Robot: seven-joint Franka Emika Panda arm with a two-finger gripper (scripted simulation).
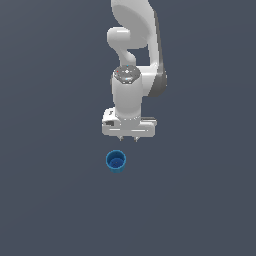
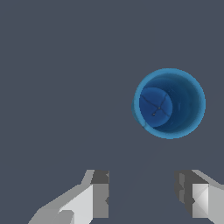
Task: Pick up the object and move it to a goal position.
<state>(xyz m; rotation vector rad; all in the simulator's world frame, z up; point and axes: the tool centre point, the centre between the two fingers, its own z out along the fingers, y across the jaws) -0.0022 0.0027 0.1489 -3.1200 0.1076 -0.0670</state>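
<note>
In the exterior view, the bright-blue cup (image 1: 116, 161) stands upright on the dark grey floor (image 1: 50, 200), its hollow showing only its own blue bottom. The white gripper (image 1: 129, 138) hangs above the floor with nothing between its tips; the cup lies near it at about seven o'clock, apart from it.

In the wrist view, the cup (image 2: 169, 103) opens toward the camera, holding nothing. The fingers (image 2: 99, 194) stand well apart, gripping nothing, and the cup lies clear beyond their tips, untouched.
</note>
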